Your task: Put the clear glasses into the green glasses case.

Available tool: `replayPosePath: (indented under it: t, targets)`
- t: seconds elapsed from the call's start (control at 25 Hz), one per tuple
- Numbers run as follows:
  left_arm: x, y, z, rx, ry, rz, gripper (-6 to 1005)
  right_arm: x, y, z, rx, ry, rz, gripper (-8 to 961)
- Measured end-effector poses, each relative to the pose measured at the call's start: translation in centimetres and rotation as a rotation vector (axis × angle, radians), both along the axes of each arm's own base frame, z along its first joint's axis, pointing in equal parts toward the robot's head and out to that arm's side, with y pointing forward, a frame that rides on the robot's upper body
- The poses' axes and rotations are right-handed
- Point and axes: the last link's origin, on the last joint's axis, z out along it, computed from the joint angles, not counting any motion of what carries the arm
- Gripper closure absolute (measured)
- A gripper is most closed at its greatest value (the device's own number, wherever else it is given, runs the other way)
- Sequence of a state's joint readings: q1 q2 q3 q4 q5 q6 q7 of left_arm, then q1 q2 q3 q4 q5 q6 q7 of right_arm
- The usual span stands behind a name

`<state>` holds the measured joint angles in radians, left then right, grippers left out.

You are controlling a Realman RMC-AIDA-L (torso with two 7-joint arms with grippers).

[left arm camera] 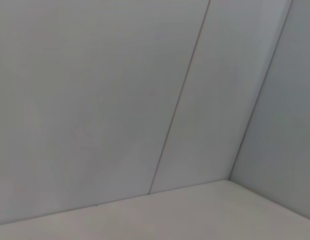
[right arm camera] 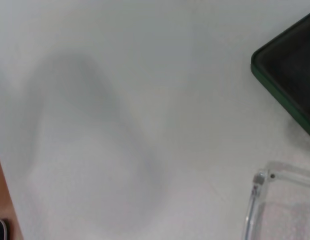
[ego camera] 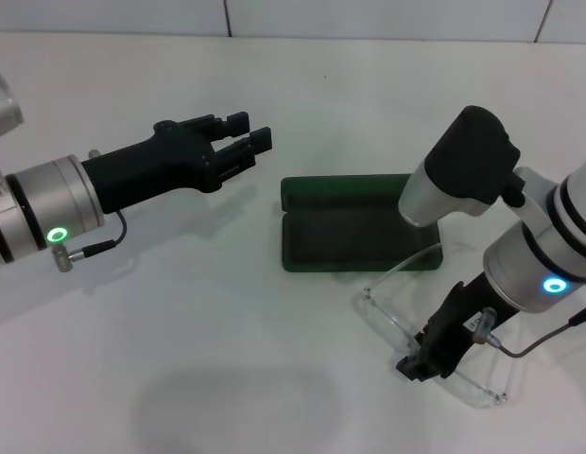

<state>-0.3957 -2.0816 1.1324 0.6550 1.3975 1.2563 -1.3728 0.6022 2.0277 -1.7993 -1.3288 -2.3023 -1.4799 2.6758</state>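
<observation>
Head view: the right arm's elbow covers part of the open green glasses case (ego camera: pixel 350 232). The right hand (ego camera: pixel 423 364) is down at the clear glasses (ego camera: pixel 406 322) on the white tabletop (ego camera: pixel 227 378); whether it pinches them cannot be told. The left hand (ego camera: pixel 244 142) hovers left of the case, fingers spread. Left wrist view: only bare wall panels (left arm camera: pixel 95 100) and a strip of the tabletop. Right wrist view: the case's corner and the glasses' hinge, both cut off.
</observation>
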Motion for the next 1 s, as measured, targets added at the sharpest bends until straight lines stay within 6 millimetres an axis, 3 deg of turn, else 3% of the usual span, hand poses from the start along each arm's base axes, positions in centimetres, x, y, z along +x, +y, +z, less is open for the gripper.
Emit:
replayPosePath:
  t: [0.48,0.68,1.0]
  targets:
    - [-0.03,0.03,0.07,0.003,-0.001,0.002,573,0.29,0.01,0.19,0.007,-0.010,-0.012,713]
    - [-0.05,0.01,0.02,0.004,0.001,0.000,573,0.29,0.05,0.28,0.008,-0.011,-0.008,817]
    - [-0.17,-0.08,-0.14,0.000,0.001,0.005,573,0.05,0.36,0.94,0.021,0.001,-0.006,834]
